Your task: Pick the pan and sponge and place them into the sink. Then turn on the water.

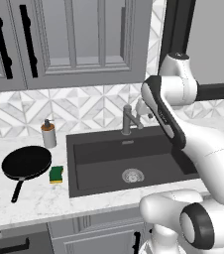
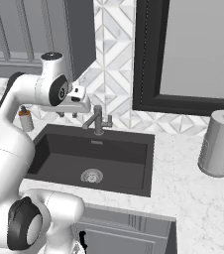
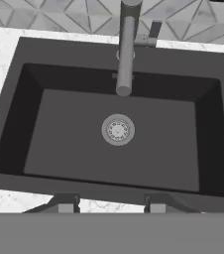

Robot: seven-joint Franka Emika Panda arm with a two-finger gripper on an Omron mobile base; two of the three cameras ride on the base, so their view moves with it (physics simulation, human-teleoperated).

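Left base view: pan (image 1: 27,162) and sponge (image 1: 56,174) lie on the counter (image 1: 39,198) left of the sink (image 1: 79,168), sponge just beside the pan's rim (touching or not, cannot tell). Soap dispenser (image 1: 48,133) stands behind them.

Right base view: paper towel roll (image 2: 218,144) right of the sink.

Hand view: gripper (image 3: 109,204) hangs above the sink's near edge, holding nothing, fingertips (image 3: 67,204) apart. Faucet (image 3: 125,49) reaches over the basin; drain (image 3: 118,130) bare.
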